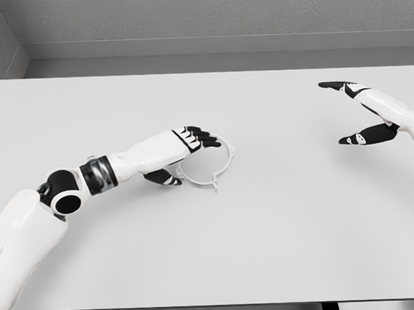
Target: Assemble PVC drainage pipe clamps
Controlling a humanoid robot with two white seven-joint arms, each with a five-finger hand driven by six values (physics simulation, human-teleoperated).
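Pipe clamp (pixel 208 163) on table (pixel 277 227), left robot hand (pixel 183 156) reaching over it

left hand (pixel 183 150) covers the near-left arc of the white pipe clamp ring (pixel 217 167), so contact there is unreadable; right arm (pixel 403 114) cut off at the right edge past the wrist; left shoulder cropped at lower-left corner; table (pixel 265 248) front edge partly cropped.

Left arm extends toward centre, left hand (pixel 186 150) curled with thumb below (contact unclear). Right hand (pixel 365 112) raised at right edge, fingers and thumb spread.
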